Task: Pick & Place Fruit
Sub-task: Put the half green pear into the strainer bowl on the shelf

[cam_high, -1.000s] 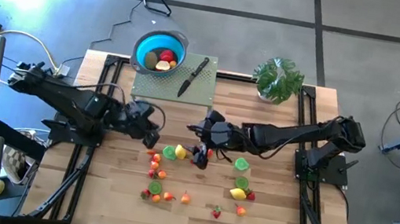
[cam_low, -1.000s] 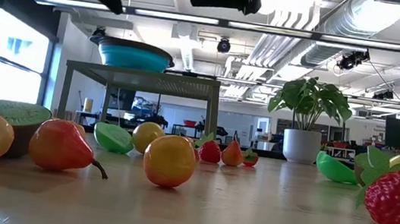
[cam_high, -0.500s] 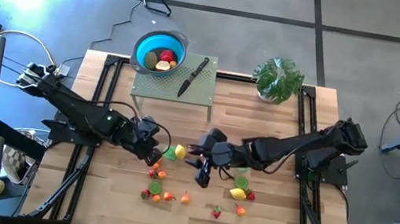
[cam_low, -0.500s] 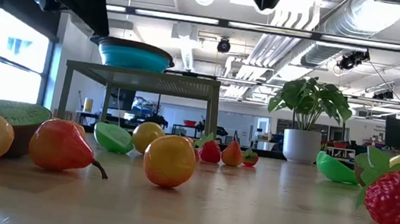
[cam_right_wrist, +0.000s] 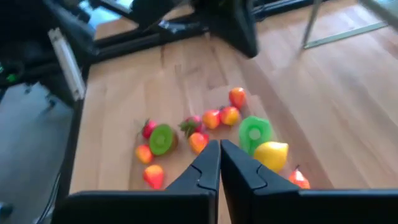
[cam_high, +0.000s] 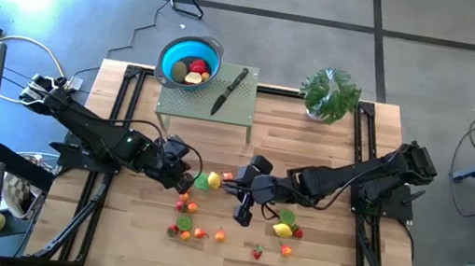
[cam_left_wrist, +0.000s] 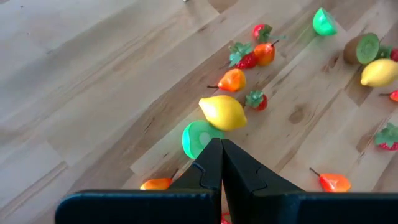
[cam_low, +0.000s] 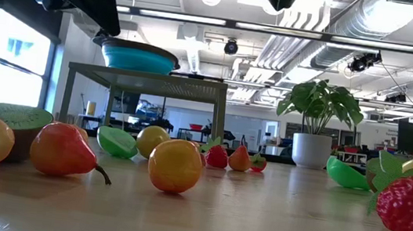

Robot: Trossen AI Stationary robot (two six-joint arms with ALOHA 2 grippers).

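Wooden tabletop fills the scene, seen from above, with a scatter of small toy fruit across its near half. Closest to the front edge lie a kiwi half, an orange piece and a few red pieces, and to the right a strawberry sits beside a lemon.

Just behind them, both dark arms reach in towards the middle. The right gripper hangs over the fruit near the centre. Its fingers are pressed together with nothing between them, so it holds no fruit. The left gripper hovers beside a green half and a second lemon. Its fingers are also shut tight and empty.

Farther back stands a small grey stand with a black-handled knife lying on it. A blue bowl sits at the stand's far edge, and a potted plant occupies the far right corner.

The bowl already contains a few pieces: red, yellow and brown. Judging by that, the task is only begun. Most of the fruit is on the table and neither arm is carrying a piece, so nearly all the picking and placing remains.
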